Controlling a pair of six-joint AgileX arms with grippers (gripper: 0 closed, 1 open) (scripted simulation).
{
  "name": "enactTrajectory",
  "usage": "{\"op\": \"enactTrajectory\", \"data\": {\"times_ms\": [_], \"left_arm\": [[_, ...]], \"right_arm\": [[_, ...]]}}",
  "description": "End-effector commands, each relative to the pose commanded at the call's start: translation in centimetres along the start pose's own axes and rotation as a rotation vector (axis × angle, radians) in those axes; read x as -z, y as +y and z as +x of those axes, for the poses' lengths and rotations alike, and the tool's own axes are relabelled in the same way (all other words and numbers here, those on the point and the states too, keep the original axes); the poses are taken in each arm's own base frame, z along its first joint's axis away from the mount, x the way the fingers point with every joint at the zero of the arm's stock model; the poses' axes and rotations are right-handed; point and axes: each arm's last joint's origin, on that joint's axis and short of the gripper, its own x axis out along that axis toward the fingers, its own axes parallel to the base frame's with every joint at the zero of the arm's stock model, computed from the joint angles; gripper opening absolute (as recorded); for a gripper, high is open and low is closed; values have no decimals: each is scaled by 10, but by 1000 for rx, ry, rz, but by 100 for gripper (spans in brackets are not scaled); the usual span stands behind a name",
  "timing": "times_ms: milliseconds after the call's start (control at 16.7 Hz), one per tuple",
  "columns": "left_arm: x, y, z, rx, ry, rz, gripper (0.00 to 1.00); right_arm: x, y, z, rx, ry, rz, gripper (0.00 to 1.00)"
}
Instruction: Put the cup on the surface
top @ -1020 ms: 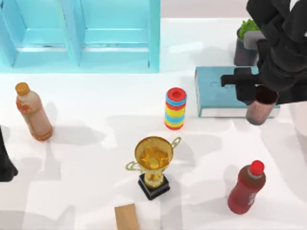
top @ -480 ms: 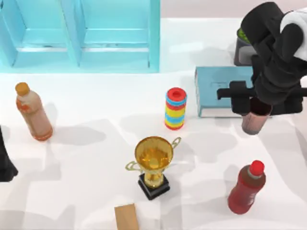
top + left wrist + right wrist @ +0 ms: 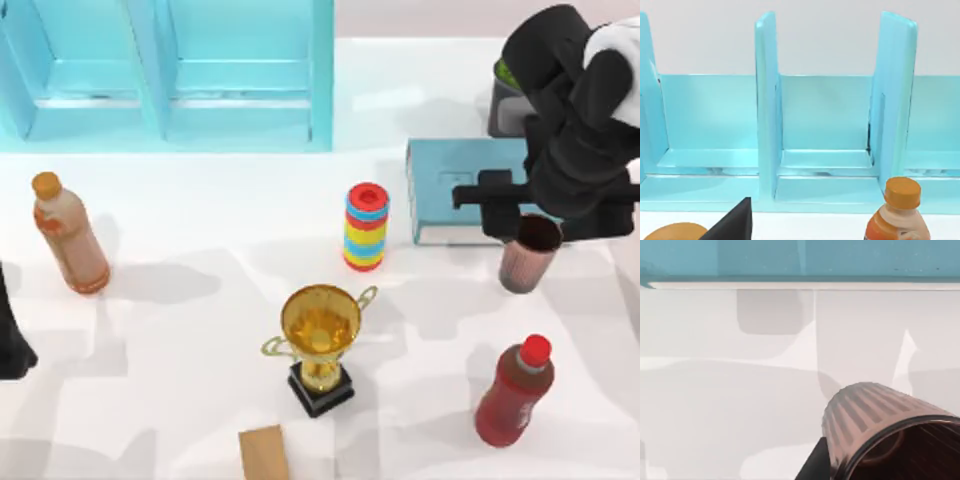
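The surface (image 3: 200,300) was seen white, with open room left of the cup (image 3: 527,254), which stood just in front of the book (image 3: 450,190). Right gripper (image 3: 530,215) sat above the rim; jaw state could not be told. Ribbed cup wall was shown in the right wrist view. Left arm (image 3: 10,340) was parked at the left edge.

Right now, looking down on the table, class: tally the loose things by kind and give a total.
Bottles: 2
Cup: 1
Trophy: 1
Striped cylinder: 1
Book: 1
Potted plant: 1
Brown card: 1
Total: 8
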Motion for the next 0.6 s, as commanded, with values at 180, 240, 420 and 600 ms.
{"op": "enactTrajectory", "data": {"times_ms": [180, 240, 420, 600], "left_arm": [[0, 0, 0, 0, 0, 0, 100], [0, 0, 0, 0, 0, 0, 100], [0, 0, 0, 0, 0, 0, 100], [0, 0, 0, 0, 0, 0, 100]], "right_arm": [[0, 0, 0, 0, 0, 0, 90], [0, 0, 0, 0, 0, 0, 98], [0, 0, 0, 0, 0, 0, 100], [0, 0, 0, 0, 0, 0, 100]]}}
